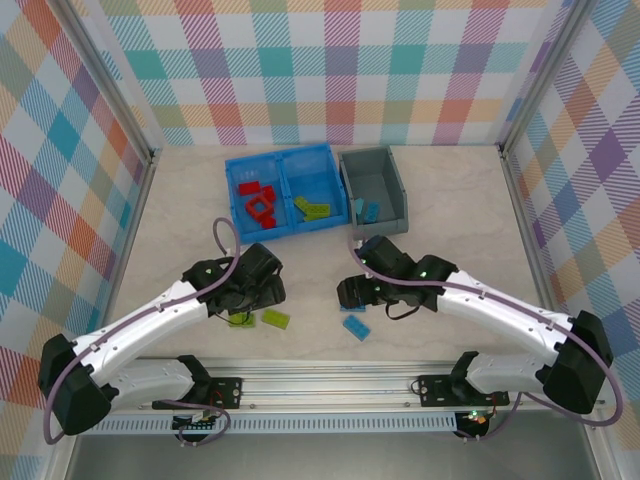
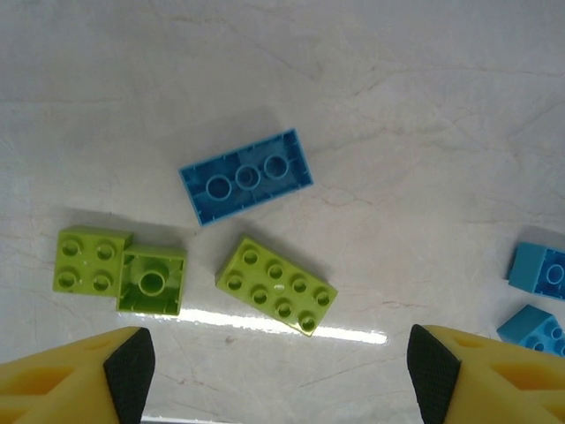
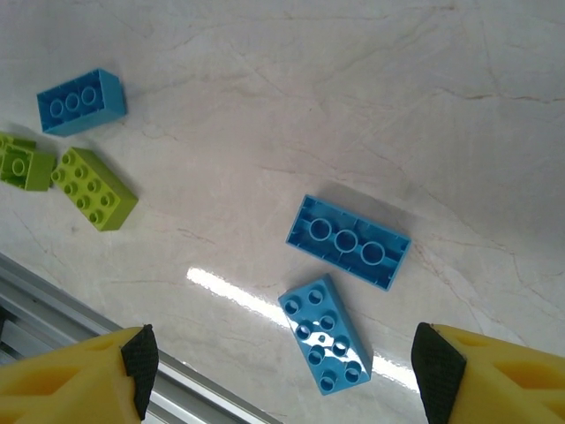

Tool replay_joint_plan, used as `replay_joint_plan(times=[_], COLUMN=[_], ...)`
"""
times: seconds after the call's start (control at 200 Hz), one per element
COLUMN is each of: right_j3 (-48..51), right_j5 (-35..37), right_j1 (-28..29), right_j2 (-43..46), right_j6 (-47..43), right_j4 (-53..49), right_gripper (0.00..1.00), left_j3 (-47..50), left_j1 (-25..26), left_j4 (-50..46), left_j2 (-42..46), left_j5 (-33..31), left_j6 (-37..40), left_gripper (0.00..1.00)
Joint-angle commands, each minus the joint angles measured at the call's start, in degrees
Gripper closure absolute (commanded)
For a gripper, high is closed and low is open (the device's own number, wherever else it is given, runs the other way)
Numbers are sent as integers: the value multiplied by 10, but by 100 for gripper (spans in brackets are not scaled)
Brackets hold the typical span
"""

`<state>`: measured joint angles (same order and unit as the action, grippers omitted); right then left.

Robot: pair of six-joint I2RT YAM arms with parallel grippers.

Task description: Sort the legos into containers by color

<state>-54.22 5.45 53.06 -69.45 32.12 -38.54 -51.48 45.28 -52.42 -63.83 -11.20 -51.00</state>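
Observation:
The blue two-compartment bin point(image 1: 280, 190) holds red legos point(image 1: 257, 198) on its left and lime ones point(image 1: 312, 207) on its right. The grey bin point(image 1: 375, 185) holds blue bricks point(image 1: 366, 210). My left gripper point(image 2: 278, 371) hangs open above a lime 2x4 brick point(image 2: 276, 284), with two lime 2x2 bricks point(image 2: 88, 259) to its left and an upturned blue brick point(image 2: 246, 176) beyond. My right gripper point(image 3: 282, 375) is open over a studs-up blue brick point(image 3: 325, 334) and an upturned blue brick point(image 3: 348, 240). From above, the left gripper point(image 1: 255, 290) and right gripper point(image 1: 355, 292) hover near loose bricks point(image 1: 275, 318).
The aluminium rail point(image 1: 330, 375) runs along the table's near edge, close to the loose bricks. Checked walls point(image 1: 330, 70) enclose the table on three sides. Bare marble table point(image 1: 460, 220) lies right of the grey bin.

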Motion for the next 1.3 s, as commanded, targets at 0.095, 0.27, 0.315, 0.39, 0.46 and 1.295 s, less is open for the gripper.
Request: replay_joint_plan(times=[0.095,0.27,0.315,0.39,0.46,1.295], right_j3=[-14,-7,-5,3,9,25], right_j5=[17,3,-4,-21,-36,-34], right_j1=[27,40,43,46,49,59], right_j2=[-1,3,6,14,21,29], right_j6=[6,-17,-26,-34,-39,-31], right_j4=[20,44,52,71,88,105], right_gripper=[22,22,22,22,23,23], left_j3=[8,54,65,81,85,138], left_j1=[-6,-5,-5,-5,-5,35], left_j4=[-34,-1,3,11,-3,174], left_j2=[-5,52,57,60,59,-68], left_j5=[9,9,11,16,7,29], left_j6=[-94,-184,-199,-227,-249,-386], left_gripper=[28,31,31,31,31,27])
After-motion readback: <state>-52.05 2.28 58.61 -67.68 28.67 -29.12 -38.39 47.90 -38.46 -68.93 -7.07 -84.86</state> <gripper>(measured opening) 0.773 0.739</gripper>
